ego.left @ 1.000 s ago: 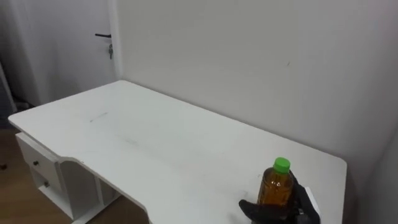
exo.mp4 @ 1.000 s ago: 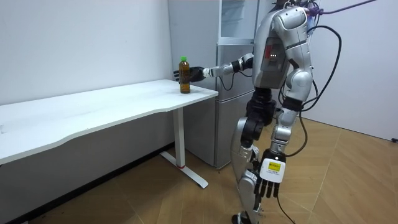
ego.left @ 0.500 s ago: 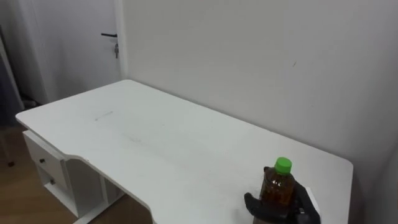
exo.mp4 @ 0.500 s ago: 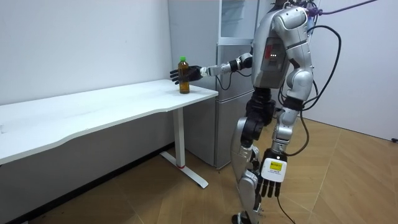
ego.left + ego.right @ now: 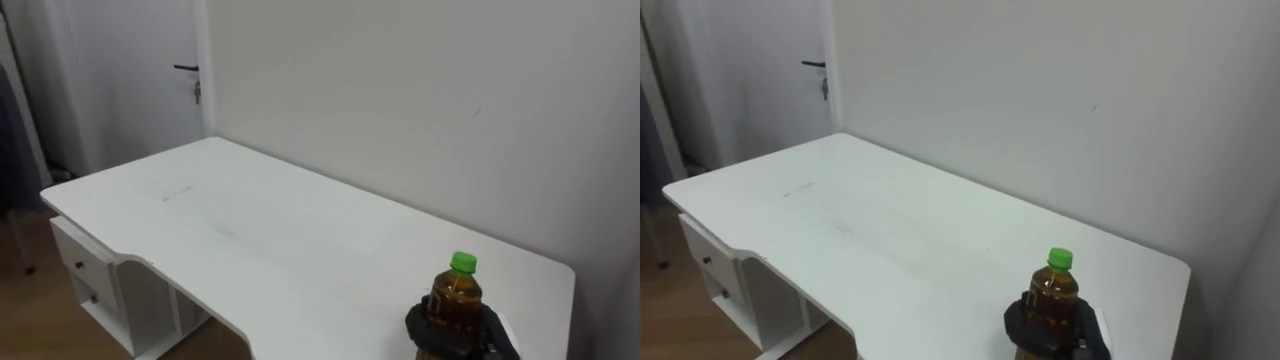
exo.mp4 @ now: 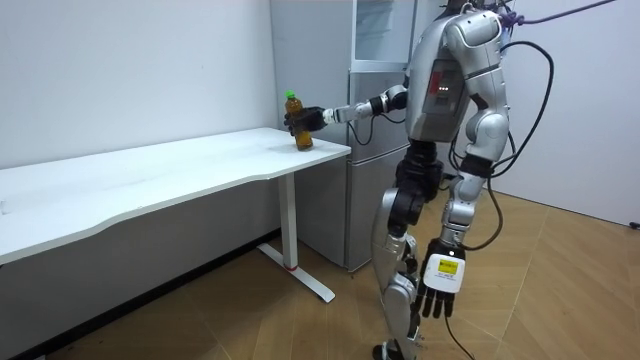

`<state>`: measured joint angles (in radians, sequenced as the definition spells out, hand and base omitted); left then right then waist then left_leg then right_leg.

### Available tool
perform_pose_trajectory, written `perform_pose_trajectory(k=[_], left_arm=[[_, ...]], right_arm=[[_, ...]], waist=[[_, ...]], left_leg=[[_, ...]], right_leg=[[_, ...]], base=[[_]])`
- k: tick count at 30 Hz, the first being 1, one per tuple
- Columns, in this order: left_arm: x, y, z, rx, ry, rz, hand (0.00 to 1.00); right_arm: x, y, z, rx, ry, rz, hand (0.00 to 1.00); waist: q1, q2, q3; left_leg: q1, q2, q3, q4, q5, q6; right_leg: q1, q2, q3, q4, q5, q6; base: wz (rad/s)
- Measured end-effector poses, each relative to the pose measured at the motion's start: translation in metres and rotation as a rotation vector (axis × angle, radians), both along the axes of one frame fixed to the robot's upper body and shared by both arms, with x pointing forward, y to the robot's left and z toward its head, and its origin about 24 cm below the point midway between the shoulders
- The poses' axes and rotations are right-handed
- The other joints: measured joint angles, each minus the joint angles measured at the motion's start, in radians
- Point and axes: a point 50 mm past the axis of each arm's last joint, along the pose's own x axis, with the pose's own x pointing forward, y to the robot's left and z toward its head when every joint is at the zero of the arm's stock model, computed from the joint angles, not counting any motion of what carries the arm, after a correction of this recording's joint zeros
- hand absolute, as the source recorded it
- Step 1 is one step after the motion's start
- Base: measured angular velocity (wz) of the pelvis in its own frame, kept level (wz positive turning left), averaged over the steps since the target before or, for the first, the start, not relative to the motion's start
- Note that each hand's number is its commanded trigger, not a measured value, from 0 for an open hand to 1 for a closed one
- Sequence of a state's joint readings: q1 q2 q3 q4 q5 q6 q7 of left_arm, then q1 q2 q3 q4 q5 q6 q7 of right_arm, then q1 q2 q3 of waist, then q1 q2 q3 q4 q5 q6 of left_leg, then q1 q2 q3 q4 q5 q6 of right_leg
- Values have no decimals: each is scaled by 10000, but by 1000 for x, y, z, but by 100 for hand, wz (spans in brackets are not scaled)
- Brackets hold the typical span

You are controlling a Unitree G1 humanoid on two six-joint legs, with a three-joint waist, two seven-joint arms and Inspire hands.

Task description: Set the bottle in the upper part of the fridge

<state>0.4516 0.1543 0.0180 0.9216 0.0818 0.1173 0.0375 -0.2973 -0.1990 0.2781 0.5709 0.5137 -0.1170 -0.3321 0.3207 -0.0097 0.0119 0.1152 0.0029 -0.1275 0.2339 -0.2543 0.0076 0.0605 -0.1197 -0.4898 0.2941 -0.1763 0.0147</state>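
Bottle [image 5: 457,300], amber w/ a green cap, is at approx 5 o'clock in the eye view, over the table [image 5: 250,230] corner that ends by the fridge [image 6: 372,170]. It's in the right hand [image 5: 418,325], whose dark fingers wrap the mid-body while cap & shoulder stay clear. That mid-body grip prob. suits a carry, as the weight sits inside the fist. In the room view the bottle tilts, cap leaning toward 11 o'clock. Its base is just at the tabletop, and I can't tell if it has cleared the surface. The right arm reaches out from a robot standing beside the fridge, so the haul to the upper section [image 6: 380,35] looks short. That door looks open, tho not certain. Left hand [image 6: 436,295] hangs by the thigh at approx 4 o'clock in the room view, fingers straight & loose, holding nothing. It's prob. kept free for the door. Count: 1 bottle, 1 cap, 1 table, 1 fridge w/ upper & lower parts. There's also 1 drawer unit [image 5: 85,275] w/ 2 knobs at 8 o'clock in the eye view, plus 1 room door handle [image 5: 186,69] at 10 o'clock.
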Motion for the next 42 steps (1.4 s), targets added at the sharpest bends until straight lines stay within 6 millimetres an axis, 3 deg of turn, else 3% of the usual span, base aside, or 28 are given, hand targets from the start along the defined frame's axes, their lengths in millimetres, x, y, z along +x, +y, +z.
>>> perform_pose_trajectory(k=[7, 11, 16, 18, 21, 24, 30, 38, 42], left_arm=[[0, 2, 1, 68, -399, 122, 0], [1, 5, 2, 189, -680, 661, 0], [5, 11, 3, 276, -946, 843, 0], [7, 12, 2, 251, -984, 828, 0], [10, 12, 2, 180, -1034, 783, 0], [14, 13, 2, 140, -1126, 736, 0], [29, 17, 2, 206, -1479, 528, 0], [31, 17, 2, 266, -1607, 480, 0], [31, 18, 2, 293, -1581, 477, 0]], right_arm=[[-10, -1, 8, 115, -509, 521, 100], [-15, -2, 34, 139, -1645, 1292, 100], [-15, -6, 69, 248, -3148, 1655, 100], [-14, -9, 86, 171, -3776, 1806, 100], [-16, -9, 109, 218, -4701, 2078, 100], [-18, -6, 122, 380, -5289, 2311, 100], [-20, -1, 146, 608, -6182, 2714, 100], [-23, 3, 156, 826, -6412, 2932, 100], [-23, -8, 184, 397, -7530, 2582, 100]], waist=[[-256, 69, -91], [-469, 41, -109], [-759, -133, -52], [-1072, -222, -93], [-1202, -241, -99], [-1461, -294, -118], [-1594, -405, -115], [-1901, -512, -114], [-2085, -469, -101]], left_leg=[[-58, -1, 226, -122, 18, 25], [-12, 22, 628, -122, 38, 42], [155, 54, 996, -155, 38, 42], [166, 74, 1140, -245, 32, 46], [173, 127, 1465, -382, 28, 52], [152, 148, 1530, -465, 21, 46], [75, 201, 1731, -468, 20, 28], [117, 209, 1830, -467, 18, 31], [99, 235, 1863, -514, 13, 23]], right_leg=[[-324, -20, 247, 160, 0, 5], [-500, -7, 553, 233, -9, 2], [-442, 51, 822, 175, 6, 18], [-521, 85, 1014, 193, 25, 31], [-751, 152, 1250, 319, 64, -29], [-839, 189, 1305, 333, 95, -75], [-1032, 254, 1459, 385, 136, -136], [-1028, 307, 1599, 324, 159, -110], [-1056, 344, 1596, 261, 161, -111]], base=[[-10], [-23], [-17], [-10], [-26], [-10], [-10], [-3], [0]])
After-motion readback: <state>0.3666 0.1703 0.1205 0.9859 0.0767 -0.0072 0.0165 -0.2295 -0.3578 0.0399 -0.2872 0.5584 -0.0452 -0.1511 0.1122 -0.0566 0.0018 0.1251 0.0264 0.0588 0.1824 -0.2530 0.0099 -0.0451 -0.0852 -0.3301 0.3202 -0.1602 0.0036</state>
